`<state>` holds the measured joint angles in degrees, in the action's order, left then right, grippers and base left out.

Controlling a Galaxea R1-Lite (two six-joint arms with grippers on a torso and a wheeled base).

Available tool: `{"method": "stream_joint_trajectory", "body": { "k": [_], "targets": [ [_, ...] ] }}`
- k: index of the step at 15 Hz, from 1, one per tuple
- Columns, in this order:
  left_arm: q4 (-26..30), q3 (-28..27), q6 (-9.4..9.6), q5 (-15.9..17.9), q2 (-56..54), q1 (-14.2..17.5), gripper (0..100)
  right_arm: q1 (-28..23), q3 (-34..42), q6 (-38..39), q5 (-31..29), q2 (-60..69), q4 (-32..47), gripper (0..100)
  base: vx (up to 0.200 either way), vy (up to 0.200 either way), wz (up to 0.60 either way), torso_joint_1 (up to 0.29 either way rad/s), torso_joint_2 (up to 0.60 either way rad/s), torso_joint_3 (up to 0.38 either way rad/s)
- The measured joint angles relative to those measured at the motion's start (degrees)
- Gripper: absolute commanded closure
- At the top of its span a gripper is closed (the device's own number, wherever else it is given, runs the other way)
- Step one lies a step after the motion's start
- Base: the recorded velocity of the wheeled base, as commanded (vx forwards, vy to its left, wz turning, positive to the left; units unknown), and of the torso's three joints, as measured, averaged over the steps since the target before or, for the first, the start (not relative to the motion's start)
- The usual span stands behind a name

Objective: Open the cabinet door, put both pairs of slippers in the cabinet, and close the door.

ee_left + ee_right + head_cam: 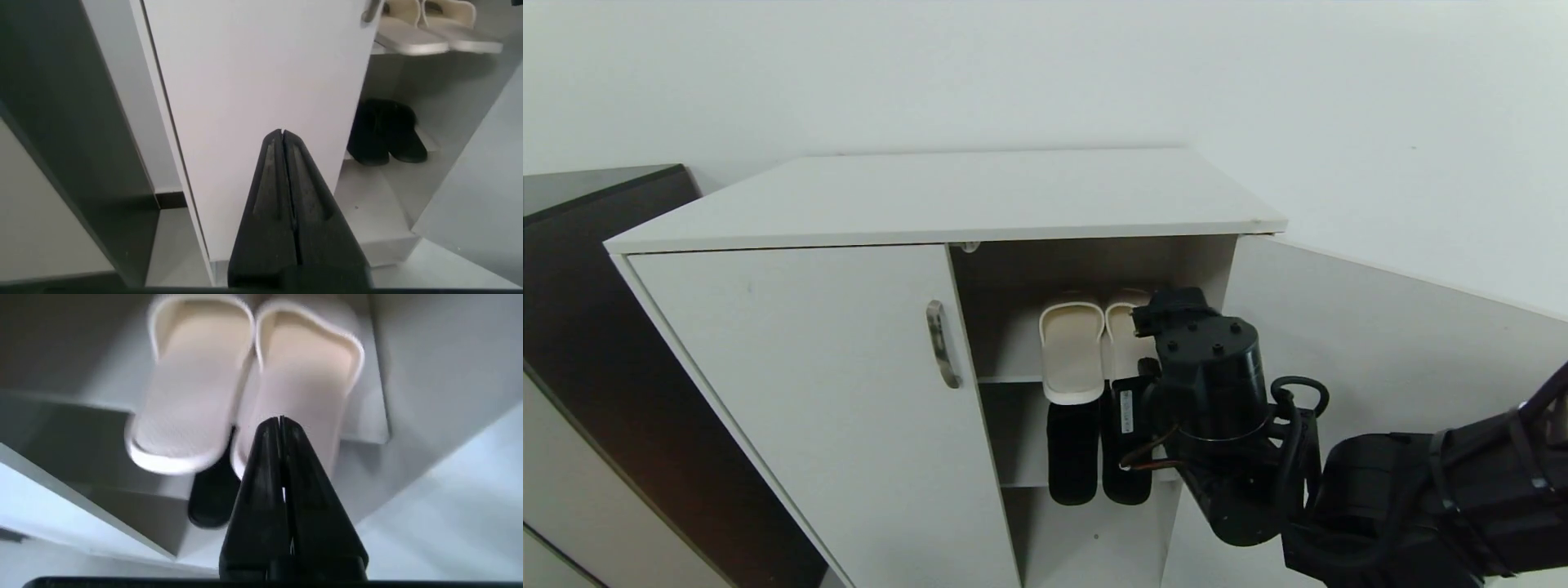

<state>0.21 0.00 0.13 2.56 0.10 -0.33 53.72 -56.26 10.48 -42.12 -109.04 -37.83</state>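
Both pairs lie inside the white laminate cabinet [947,196]: cream foam slippers [1072,351] on the upper shelf, black slippers [1072,449] below. The open white door panel [1380,327] looks stiff, light and smooth, and is best pushed near its free edge. The right end effector [282,429] and left end effector [282,139] are pressed together, empty.

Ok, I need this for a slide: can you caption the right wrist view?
Shut right gripper in front of the white slippers on the upper cabinet shelf, black slippers below.

A dark panel [605,327] stands against a white wall [1045,73].
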Motion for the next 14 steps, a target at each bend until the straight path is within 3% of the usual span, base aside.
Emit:
{"method": "stream_joint_trajectory", "body": {
  "k": [7, 10, 14],
  "targets": [
    [0.0, 0.0, 0.0, 0.0, 0.0, 0.0, 100, -0.1, 4.3, -3.6, 1.0, -0.4, -8.4, 100, -0.2, 0.0, 0.0, 0.0, 0.0, 0.004],
    [0.0, 0.0, -0.02, 0.0, 0.0, 0.0, 100, -0.4, 7.1, -4.0, 5.5, -0.4, -12.4, 100, -0.2, 0.0, 0.0, 0.004, 0.01, 0.007],
    [0.0, 0.0, -0.04, 0.0, 0.0, 0.0, 100, -0.5, 8.2, -5.0, 6.5, -0.5, -13.3, 100, -0.2, 0.0, 0.0, 0.002, 0.0, 0.006]
  ]
}}
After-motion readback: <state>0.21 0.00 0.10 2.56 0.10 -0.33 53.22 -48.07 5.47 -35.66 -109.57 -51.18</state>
